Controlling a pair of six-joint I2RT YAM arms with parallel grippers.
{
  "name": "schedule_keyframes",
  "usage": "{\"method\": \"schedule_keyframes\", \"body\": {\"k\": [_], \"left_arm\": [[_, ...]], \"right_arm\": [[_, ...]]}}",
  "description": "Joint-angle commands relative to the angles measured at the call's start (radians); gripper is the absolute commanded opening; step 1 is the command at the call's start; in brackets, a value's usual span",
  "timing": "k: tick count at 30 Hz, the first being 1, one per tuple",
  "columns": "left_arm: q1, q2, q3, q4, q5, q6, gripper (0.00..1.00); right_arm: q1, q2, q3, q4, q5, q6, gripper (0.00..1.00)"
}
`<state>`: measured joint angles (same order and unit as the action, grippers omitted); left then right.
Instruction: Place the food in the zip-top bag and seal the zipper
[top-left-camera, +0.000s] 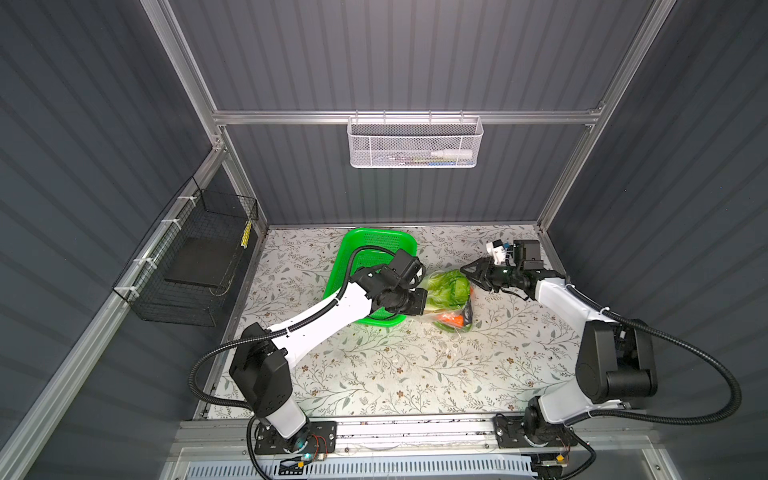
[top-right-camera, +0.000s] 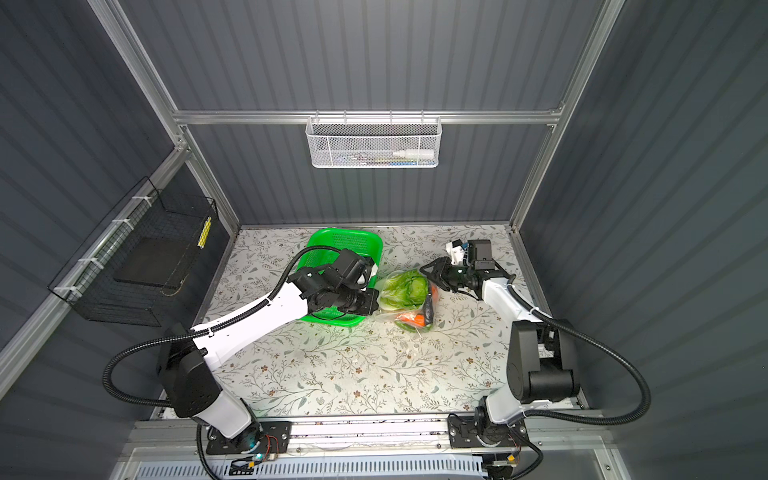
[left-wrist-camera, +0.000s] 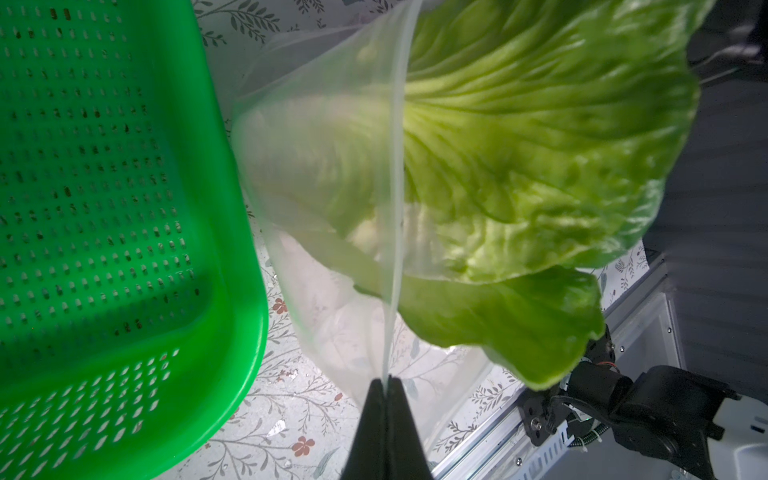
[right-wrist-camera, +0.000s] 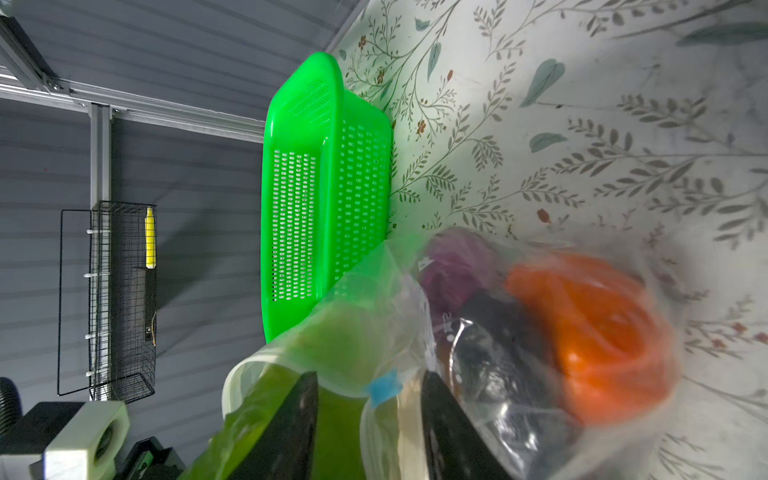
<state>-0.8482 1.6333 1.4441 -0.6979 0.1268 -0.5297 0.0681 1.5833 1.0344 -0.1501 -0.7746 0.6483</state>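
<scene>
Nearest the arm bases, at the near end of the zip-top bag (top-left-camera: 457, 329) lying mid-table, the carrot (top-left-camera: 451, 319) sits inside the film. The eggplant (right-wrist-camera: 498, 332), pumpkin piece (right-wrist-camera: 594, 332) and onion (right-wrist-camera: 457, 257) lie close by it; no potatoes are visible. Farther along, the cabbage (top-left-camera: 448, 286) fills the gaping mouth, its leaves seemingly reaching past the zipper (left-wrist-camera: 397, 187). Loading looks nearly done; sealing is not. The left gripper (left-wrist-camera: 384, 386) is clamped on the zipper strip. The right gripper (right-wrist-camera: 370, 376) stands parted, straddling the blue slider tab (right-wrist-camera: 384, 390) without visibly pinching it. Beyond, the green basket (top-left-camera: 374, 243) shows no food.
</scene>
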Motion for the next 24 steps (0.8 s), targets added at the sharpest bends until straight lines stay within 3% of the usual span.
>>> {"method": "schedule_keyframes", "body": {"k": [1,6,13,24], "left_arm": [[0.002,-0.003,0.016,-0.041,-0.001,0.023,0.00],[0.002,0.000,0.014,-0.032,-0.003,0.019,0.00],[0.003,-0.005,0.019,-0.021,-0.045,0.001,0.00],[0.011,-0.042,0.071,0.037,-0.171,-0.024,0.00]], "right_arm": [[0.018,0.018,0.028,0.006,-0.026,-0.020,0.42],[0.026,0.017,-0.006,0.054,-0.038,0.007,0.37],[0.040,0.006,0.006,0.074,-0.030,0.022,0.00],[0.000,-0.124,0.092,-0.059,0.065,-0.047,0.00]]}}
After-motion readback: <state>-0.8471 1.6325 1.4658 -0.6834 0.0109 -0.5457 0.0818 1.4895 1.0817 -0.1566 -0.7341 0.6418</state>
